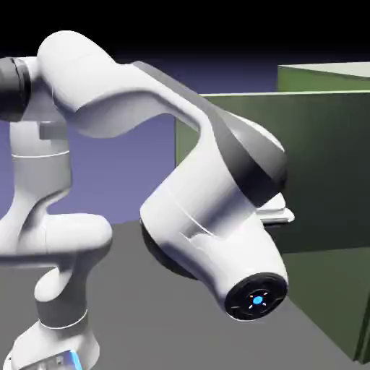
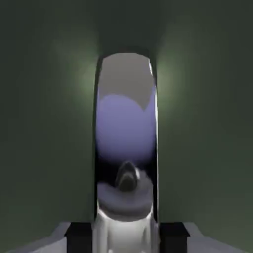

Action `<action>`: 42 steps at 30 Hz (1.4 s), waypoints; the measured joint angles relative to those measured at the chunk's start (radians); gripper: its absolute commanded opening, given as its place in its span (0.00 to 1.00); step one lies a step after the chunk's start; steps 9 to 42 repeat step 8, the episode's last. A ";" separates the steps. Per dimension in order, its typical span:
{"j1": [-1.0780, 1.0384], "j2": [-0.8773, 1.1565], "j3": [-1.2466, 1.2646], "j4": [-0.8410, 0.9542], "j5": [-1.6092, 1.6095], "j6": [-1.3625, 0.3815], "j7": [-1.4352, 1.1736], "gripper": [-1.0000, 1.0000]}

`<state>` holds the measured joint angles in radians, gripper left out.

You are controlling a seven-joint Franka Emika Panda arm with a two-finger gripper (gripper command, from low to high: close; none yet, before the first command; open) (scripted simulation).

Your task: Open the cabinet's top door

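Where silver handle [image 2: 126, 133] runs up hand view, jaws clamp its sides.

White rounded arm [image 1: 195, 191] with a dark grey band, black end cap and glowing blue dot.

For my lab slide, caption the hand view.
Gripper closed on the vertical silver bar handle of the olive-green cabinet door.
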<state>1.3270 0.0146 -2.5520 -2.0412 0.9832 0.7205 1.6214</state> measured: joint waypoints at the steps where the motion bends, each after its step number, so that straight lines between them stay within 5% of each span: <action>1: 0.009 -0.036 -0.004 0.036 -0.019 -0.005 0.005 0.00; 8: 0.052 -0.275 0.018 0.290 -0.130 -0.058 0.065 0.00; 42: 0.052 -0.275 0.018 0.290 -0.130 -0.058 0.065 0.00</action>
